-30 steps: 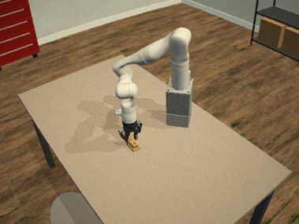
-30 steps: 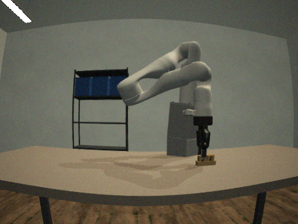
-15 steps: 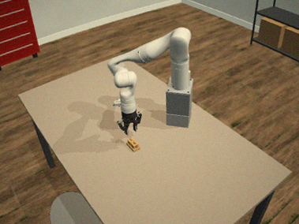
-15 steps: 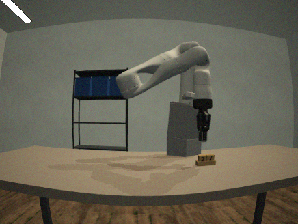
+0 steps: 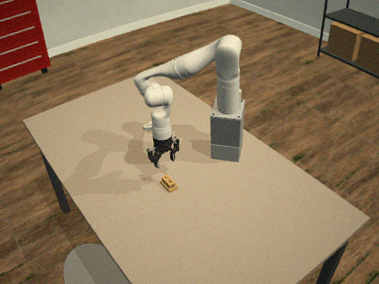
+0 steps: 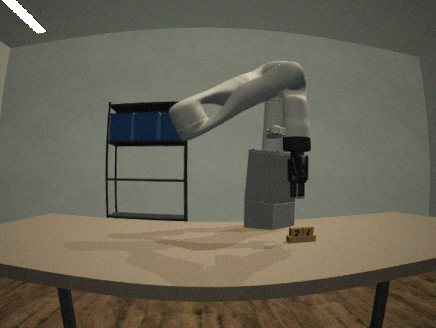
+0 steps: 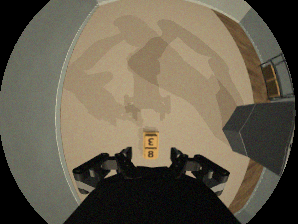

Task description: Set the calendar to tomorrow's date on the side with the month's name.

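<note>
The small wooden calendar (image 5: 168,183) lies on the table: a tan tray holding two cubes side by side. In the exterior view the cubes (image 6: 301,231) show dark digits on their front faces, too small to read surely. In the wrist view the calendar (image 7: 150,144) sits below, between the fingers' line, with dark marks on the cubes' tops. My gripper (image 5: 163,155) hangs open and empty well above the calendar; it also shows in the exterior view (image 6: 298,191) and in the wrist view (image 7: 150,164).
The arm's grey pedestal (image 5: 227,133) stands on the table to the right of the calendar. A grey round stool (image 5: 98,281) is at the table's near left edge. A red drawer cabinet (image 5: 7,37) and a black shelf (image 5: 359,18) stand off the table.
</note>
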Available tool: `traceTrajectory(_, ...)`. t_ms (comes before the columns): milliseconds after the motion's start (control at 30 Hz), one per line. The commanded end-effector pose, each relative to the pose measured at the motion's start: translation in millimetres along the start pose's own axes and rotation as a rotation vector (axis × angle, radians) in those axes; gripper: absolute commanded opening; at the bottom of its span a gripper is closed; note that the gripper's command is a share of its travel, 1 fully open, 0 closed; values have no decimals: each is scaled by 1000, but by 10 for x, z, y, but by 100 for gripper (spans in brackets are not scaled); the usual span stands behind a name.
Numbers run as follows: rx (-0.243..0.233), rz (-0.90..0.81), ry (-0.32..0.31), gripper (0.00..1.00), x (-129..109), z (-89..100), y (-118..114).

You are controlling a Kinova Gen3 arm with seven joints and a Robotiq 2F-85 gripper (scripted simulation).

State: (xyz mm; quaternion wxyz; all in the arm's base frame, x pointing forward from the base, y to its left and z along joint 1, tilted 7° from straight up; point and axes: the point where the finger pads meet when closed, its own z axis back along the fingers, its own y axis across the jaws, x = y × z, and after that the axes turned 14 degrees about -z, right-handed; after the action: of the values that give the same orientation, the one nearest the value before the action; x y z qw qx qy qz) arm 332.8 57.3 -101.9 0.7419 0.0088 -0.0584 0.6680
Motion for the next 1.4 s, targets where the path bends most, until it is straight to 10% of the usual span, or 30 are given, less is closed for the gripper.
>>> traceTrajectory(0,-1,1,0,100,0,4,-5)
traceTrajectory(667,-1,1,0,100,0,31,-5)
traceTrajectory(1367,-1,1,0,100,0,675,-4)
